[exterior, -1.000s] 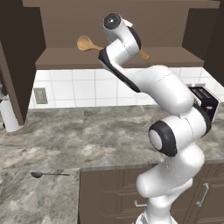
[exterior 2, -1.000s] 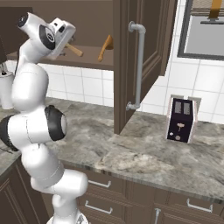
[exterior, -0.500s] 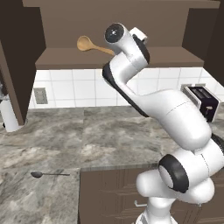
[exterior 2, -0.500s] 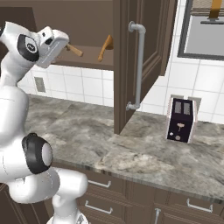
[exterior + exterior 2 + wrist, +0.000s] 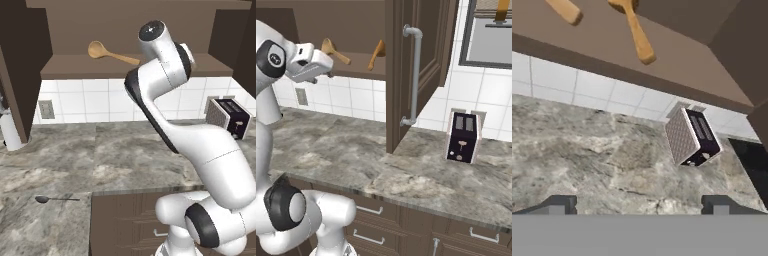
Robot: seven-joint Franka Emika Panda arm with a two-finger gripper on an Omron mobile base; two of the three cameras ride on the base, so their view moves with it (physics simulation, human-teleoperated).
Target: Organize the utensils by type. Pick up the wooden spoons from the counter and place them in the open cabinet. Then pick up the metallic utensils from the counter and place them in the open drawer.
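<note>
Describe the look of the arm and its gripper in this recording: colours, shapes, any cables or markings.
The arm is glossy white, built of rounded tube-like segments with dark grey bands and round dark caps at the joints. The hand is a boxy white block. The gripper has two small dark grey, squared fingertips. No cables or markings are visible.

Glossy white rounded arm segments (image 5: 210,150), dark grey joint bands, black round caps at joints.
</note>
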